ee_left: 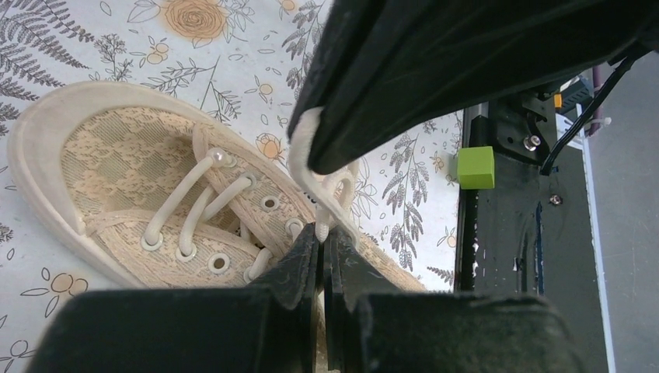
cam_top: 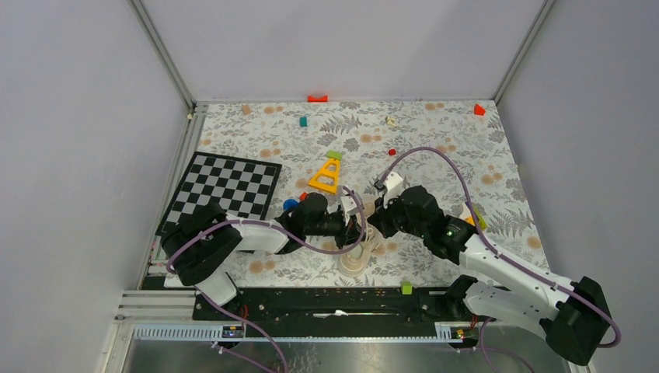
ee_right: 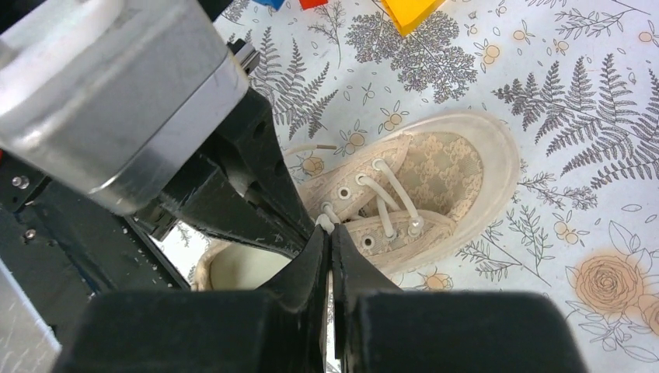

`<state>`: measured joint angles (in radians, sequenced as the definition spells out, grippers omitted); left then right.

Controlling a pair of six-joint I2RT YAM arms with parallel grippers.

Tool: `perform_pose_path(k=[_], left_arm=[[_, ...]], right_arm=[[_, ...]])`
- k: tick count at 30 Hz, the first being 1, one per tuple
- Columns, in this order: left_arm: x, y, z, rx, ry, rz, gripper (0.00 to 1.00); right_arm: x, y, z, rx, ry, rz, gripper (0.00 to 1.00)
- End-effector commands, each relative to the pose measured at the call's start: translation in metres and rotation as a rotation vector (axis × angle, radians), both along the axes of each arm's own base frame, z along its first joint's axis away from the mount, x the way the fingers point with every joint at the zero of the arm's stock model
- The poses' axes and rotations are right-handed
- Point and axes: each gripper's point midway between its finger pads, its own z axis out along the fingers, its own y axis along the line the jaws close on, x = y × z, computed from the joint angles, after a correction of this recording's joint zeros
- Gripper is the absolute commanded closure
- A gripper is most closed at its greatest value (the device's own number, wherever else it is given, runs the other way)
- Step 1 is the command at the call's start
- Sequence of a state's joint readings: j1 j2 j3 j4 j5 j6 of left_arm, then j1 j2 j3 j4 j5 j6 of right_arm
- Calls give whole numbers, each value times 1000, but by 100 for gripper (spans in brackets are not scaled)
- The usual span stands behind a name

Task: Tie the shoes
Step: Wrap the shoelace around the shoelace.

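Note:
The cream-beige shoe (cam_top: pixel 359 255) lies on the flowered mat just ahead of the arm bases. Its lace-pattern toe (ee_left: pixel 116 167) points left in the left wrist view and right in the right wrist view (ee_right: pixel 443 175). Both grippers meet right above its tongue. My left gripper (ee_left: pixel 322 237) is shut on a pale lace end (ee_left: pixel 321 227). That lace (ee_left: pixel 299 155) runs up and loops round the black finger (ee_left: pixel 466 62) of the other gripper. My right gripper (ee_right: pixel 328 233) is shut on a bit of lace (ee_right: pixel 325 223) by the top eyelets. The left gripper's body (ee_right: pixel 116 85) hides the shoe's heel side.
A checkerboard (cam_top: pixel 225 186) lies at the left and a yellow frame piece (cam_top: pixel 326 175) stands behind the grippers. A green cube (cam_top: pixel 406 288) (ee_left: pixel 475 167) sits on the black base rail (cam_top: pixel 311 299). Small coloured blocks (cam_top: pixel 317 98) dot the far mat.

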<state>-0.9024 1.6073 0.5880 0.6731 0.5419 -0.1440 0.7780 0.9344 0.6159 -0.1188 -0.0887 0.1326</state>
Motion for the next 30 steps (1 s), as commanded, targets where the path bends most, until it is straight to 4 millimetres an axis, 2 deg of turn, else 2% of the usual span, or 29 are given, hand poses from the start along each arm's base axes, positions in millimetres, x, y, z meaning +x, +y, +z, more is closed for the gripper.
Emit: perform_pose_path(k=[1,9,21,22,24,25,30], left_arm=[[-4,-1,14,-15,-51,-59,100],[-7,3,20,-36,-89,-75,100],[-5,7,20,-133,-125,-68,100],[-5,8,21,-142,-128,-64,100],[-4,8,22,-149,-131,-58,100],[-3,8,21,-150,-130,-57,100],[-3,7,20,-160,-108,-58,100]], right_arm=[[18,10,10,19,-98,3,100],[24,18,-8,-11,-53,12,100],[9,25,-27,79,145,35,100],[7,26,-28,84,160,36,93],[3,26,-32,92,190,36,73],[3,26,-33,95,201,30,68],[0,20,-38,104,222,-12,66]])
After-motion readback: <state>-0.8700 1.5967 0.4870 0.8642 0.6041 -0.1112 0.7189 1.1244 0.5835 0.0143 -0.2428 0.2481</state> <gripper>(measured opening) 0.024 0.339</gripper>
